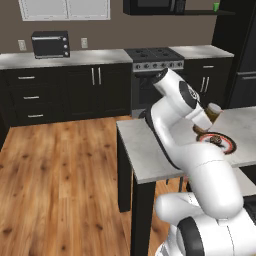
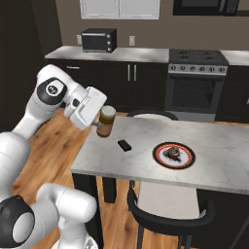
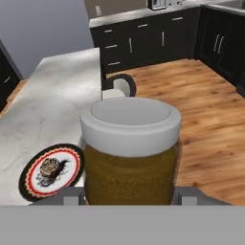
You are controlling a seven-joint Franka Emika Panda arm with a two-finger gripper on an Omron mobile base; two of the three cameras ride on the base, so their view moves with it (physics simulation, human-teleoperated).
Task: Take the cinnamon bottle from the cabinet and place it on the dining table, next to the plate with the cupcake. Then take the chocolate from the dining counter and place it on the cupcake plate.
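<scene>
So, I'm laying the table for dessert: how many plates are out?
1: a plate with a cupcake sits on the marble table, right of the chocolate bar. None seem hidden.

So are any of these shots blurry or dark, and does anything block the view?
Hand view: the cinnamon bottle looms close, hiding only a strip of the dining table. Left base view: the arm covers most of the bottle. Right base view: evenly lit, soft, chocolate and plate plain.

The marble-topped table (image 2: 223, 165) on black legs carries the plate (image 2: 174, 155) with a cupcake (image 2: 172, 153), and the chocolate (image 2: 124, 145) lies at its 9 o'clock.
</scene>
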